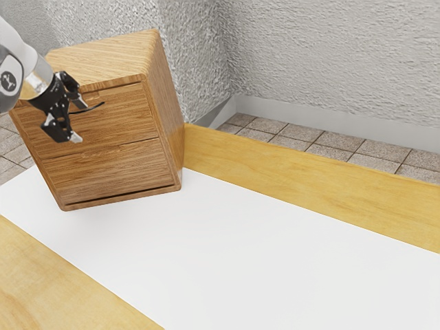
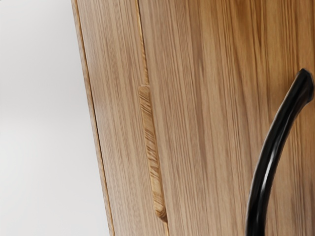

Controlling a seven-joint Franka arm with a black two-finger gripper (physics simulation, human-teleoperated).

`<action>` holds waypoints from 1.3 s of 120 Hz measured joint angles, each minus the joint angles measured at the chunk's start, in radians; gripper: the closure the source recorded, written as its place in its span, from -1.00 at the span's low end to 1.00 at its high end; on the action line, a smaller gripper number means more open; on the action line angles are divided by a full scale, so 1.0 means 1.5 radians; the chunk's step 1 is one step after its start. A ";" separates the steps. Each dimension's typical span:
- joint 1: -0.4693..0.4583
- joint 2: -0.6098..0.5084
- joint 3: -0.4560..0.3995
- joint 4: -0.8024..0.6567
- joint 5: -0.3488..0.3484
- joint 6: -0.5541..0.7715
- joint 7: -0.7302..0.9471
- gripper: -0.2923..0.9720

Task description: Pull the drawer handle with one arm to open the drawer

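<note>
Reads as a plain room in a home, simulated: rough grey stucco walls (image 1: 309, 48), white skirting board (image 1: 330, 118), floor of square grey-brown stone tiles (image 1: 344, 143), white table top edged in pale wood (image 1: 240, 261), small oak two-drawer cabinet (image 1: 130, 158) on it.

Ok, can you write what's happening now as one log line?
claw: open, by handle | top drawer: looks shut | step: grip not yet made

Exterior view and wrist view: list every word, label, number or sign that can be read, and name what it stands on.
No text can be read in either view.
On the arm, a round dark emblem: too small to read.
On the wooden drawer cabinet and its black drawer handle: no markings.
</note>
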 joint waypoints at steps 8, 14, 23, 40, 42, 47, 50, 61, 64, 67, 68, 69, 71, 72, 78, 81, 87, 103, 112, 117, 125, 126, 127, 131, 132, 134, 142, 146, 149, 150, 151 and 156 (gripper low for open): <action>0.002 0.001 -0.001 -0.004 -0.002 0.004 -0.001 -0.50; 0.003 0.001 -0.001 -0.007 -0.003 0.006 -0.001 -0.50; 0.005 0.000 -0.003 -0.018 -0.004 0.011 -0.002 -0.50; -0.007 -0.031 0.004 -0.046 -0.005 0.014 -0.003 -0.49; -0.008 -0.036 0.005 -0.050 -0.006 0.014 -0.003 -0.49; -0.008 -0.046 0.007 -0.061 -0.006 0.014 -0.003 -0.49; -0.007 -0.053 0.007 -0.067 -0.006 0.014 -0.004 -0.49; -0.006 -0.079 0.008 -0.092 -0.003 0.014 -0.004 -0.49; -0.006 -0.086 0.007 -0.098 -0.002 0.014 -0.004 -0.49; -0.006 -0.090 0.006 -0.103 -0.001 0.014 -0.004 -0.49; -0.006 -0.092 0.005 -0.104 -0.001 0.014 -0.005 -0.49; -0.006 -0.093 0.005 -0.106 -0.001 0.014 -0.005 -0.49; -0.006 -0.095 0.003 -0.109 -0.001 0.014 -0.005 -0.49; -0.006 -0.096 0.003 -0.110 0.000 0.014 -0.005 -0.49; -0.007 -0.104 -0.001 -0.119 0.001 0.014 -0.005 -0.49; -0.007 -0.110 -0.003 -0.126 0.001 0.014 -0.005 -0.49; -0.006 -0.123 -0.010 -0.138 0.004 0.013 -0.005 -0.49; -0.007 -0.159 -0.023 -0.169 0.010 0.012 -0.006 -0.49; -0.007 -0.173 -0.027 -0.180 0.012 0.010 -0.006 -0.49; -0.007 -0.179 -0.028 -0.185 0.015 0.009 -0.007 -0.49; -0.005 -0.189 -0.033 -0.192 0.018 0.008 -0.007 -0.49; -0.005 -0.190 -0.033 -0.193 0.019 0.008 -0.007 -0.49; -0.005 -0.192 -0.034 -0.195 0.019 0.008 -0.007 -0.49; -0.005 -0.197 -0.036 -0.199 0.020 0.008 -0.007 -0.49; -0.005 -0.198 -0.036 -0.200 0.020 0.008 -0.007 -0.49; -0.004 -0.201 -0.038 -0.203 0.021 0.008 -0.007 -0.49; -0.002 -0.218 -0.041 -0.218 0.022 0.008 -0.007 -0.49; -0.002 -0.230 -0.045 -0.226 0.024 0.007 -0.007 -0.49; -0.001 -0.237 -0.048 -0.232 0.026 0.008 -0.007 -0.49; -0.001 -0.240 -0.048 -0.234 0.026 0.008 -0.007 -0.49; -0.001 -0.243 -0.049 -0.237 0.027 0.008 -0.007 -0.49; -0.001 -0.255 -0.052 -0.246 0.029 0.008 -0.008 -0.49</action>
